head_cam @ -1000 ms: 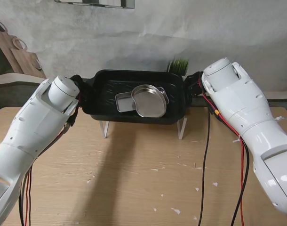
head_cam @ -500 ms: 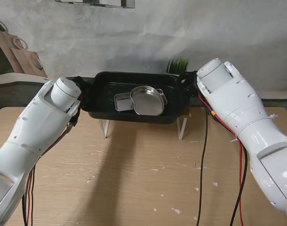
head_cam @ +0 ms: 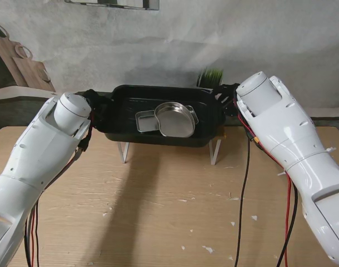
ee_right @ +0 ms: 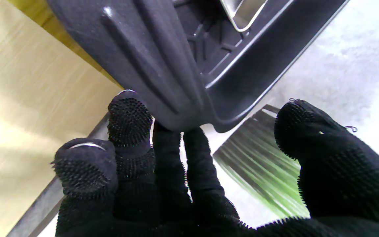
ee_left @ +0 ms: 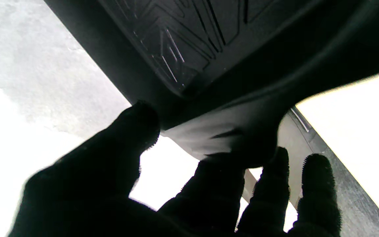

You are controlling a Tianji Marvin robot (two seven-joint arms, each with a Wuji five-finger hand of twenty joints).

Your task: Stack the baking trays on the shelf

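- Two white robot arms reach to the ends of a black baking tray (head_cam: 122, 119) at the far edge of a wooden worktop (head_cam: 158, 200).
- It sits above a wooden shelf (head_cam: 214, 151); contact cannot be told.
- Inside lie two silver trays, a rectangular tray (head_cam: 145, 120) partly under a rounded tray (head_cam: 175, 119).
- Black-gloved left hand (ee_left: 150, 197) opens at the tray's rim, fingers (ee_left: 276, 184) beneath.
- Right hand (ee_right: 189, 184) has fingers under the other rim, thumb (ee_right: 308, 131) apart from it; firm hold cannot be told.
- Green plant (head_cam: 210, 77) stands behind.
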